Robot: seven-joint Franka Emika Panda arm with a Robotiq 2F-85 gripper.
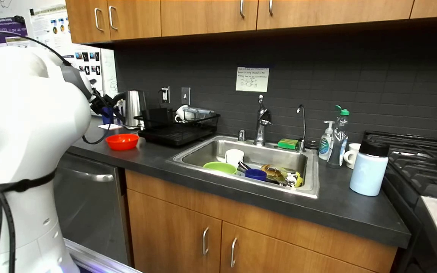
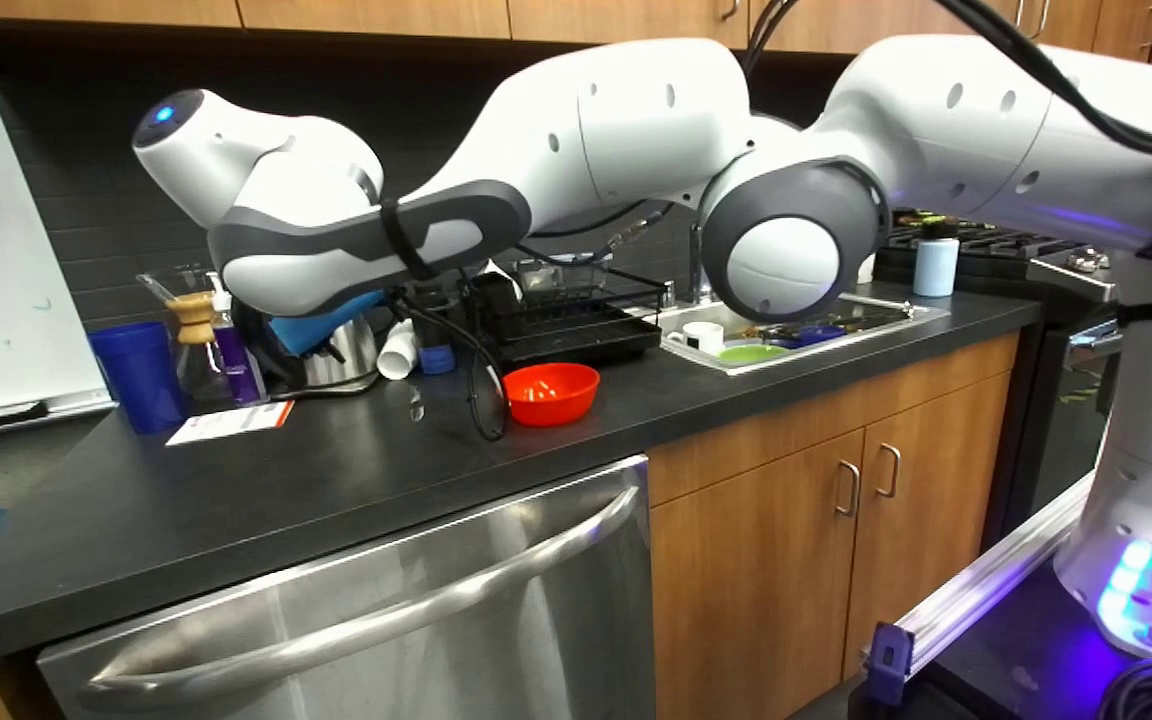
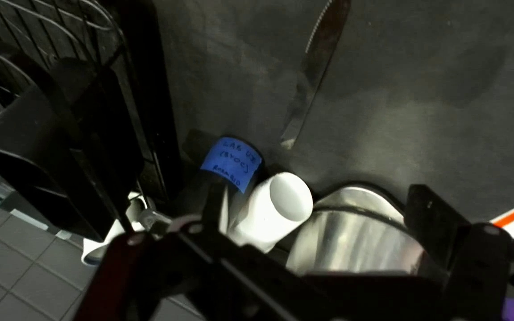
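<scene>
Black two-fingered pincer spread wide, gripping nothing, close to rounded steel kettle on far side of dark desk. White hollow cylinder tipped between kettle and blue-taped dark container, probably against rolling.

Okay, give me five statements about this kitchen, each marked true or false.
The red bowl is on the counter. True.
The gripper is clamped on the white cup. False: the gripper stands open, and the white cup is beside the kettle.
The green bowl is in the dish rack. False: it is in the sink.
The light blue bottle stands between the sink and the stove. True.
A paper note hangs on the dark wall. True.
</scene>
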